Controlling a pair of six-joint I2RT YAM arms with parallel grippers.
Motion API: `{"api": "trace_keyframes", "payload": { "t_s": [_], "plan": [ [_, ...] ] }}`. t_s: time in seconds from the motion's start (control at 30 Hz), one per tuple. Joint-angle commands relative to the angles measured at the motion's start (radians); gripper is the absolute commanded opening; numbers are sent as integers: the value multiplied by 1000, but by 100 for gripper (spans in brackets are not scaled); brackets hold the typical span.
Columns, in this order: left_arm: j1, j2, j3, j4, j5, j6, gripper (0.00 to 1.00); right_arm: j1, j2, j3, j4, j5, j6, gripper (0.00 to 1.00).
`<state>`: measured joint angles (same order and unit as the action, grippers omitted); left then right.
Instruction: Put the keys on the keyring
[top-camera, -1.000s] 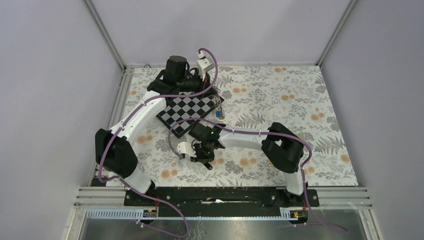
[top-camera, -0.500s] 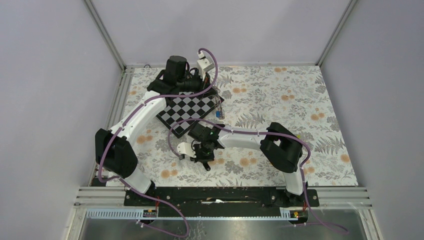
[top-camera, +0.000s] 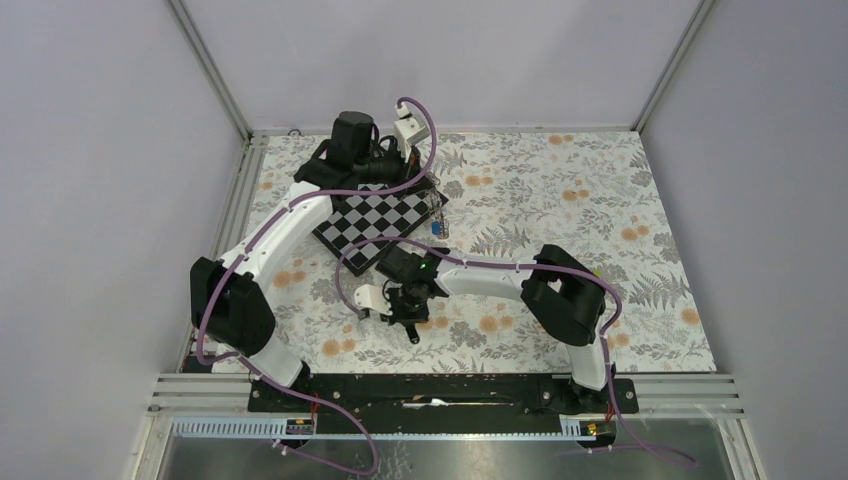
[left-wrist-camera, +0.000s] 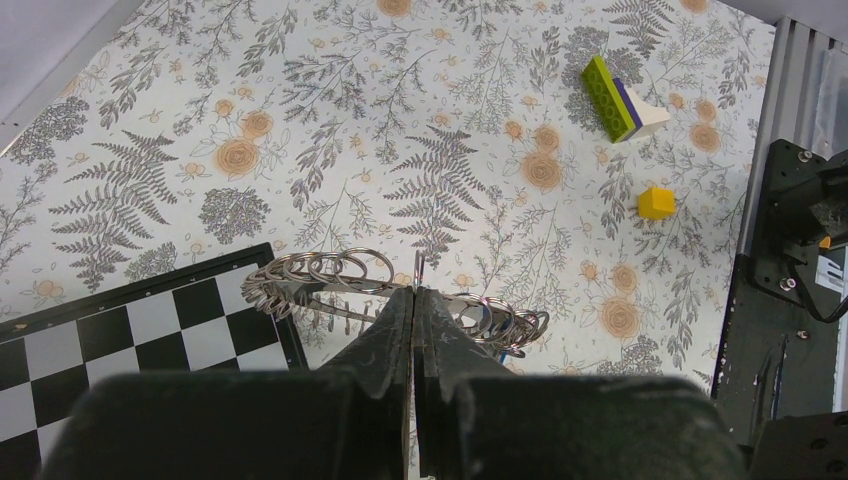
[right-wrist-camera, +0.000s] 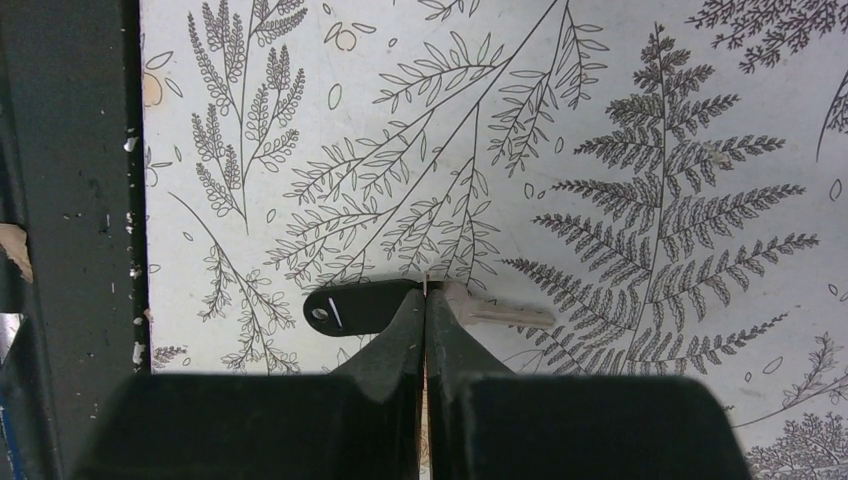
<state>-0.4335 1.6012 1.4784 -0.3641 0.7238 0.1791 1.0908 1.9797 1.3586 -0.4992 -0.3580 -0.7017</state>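
Right end effector (right-wrist-camera: 425, 295), fingers pressed together, is nearer, tips over the neck of the black key (right-wrist-camera: 355, 305) lying flat on the tabletop (top-camera: 560, 200) toward the near edge, long axis crosswise to the fingers, while the left end effector (left-wrist-camera: 414, 292) is clamped on the keyring (left-wrist-camera: 320, 272) by the chessboard (left-wrist-camera: 150, 340), toward the far-left corner.

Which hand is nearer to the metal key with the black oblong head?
The right hand: its fingers close on the black-headed metal key. The left hand is far off by the black-and-white chessboard, clamping the silver coiled keyring.
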Motion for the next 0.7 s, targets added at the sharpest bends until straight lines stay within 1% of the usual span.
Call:
{"api": "trace_keyframes", "payload": {
  "t_s": [0.0, 0.3, 0.47, 0.67],
  "plan": [
    [2, -43, 13, 36, 29, 39, 0, 1, -96, 23, -34, 2, -10, 0],
    [3, -36, 54, -21, 39, 112, 0, -62, -273, 5, -128, -120, -10, 0],
    [2, -35, 70, -32, 61, 128, 0, -103, -385, -39, -145, -173, -8, 0],
    [2, -40, 83, -39, 69, 130, 0, -200, -533, -100, -141, -226, 4, 0]
  ]
}}
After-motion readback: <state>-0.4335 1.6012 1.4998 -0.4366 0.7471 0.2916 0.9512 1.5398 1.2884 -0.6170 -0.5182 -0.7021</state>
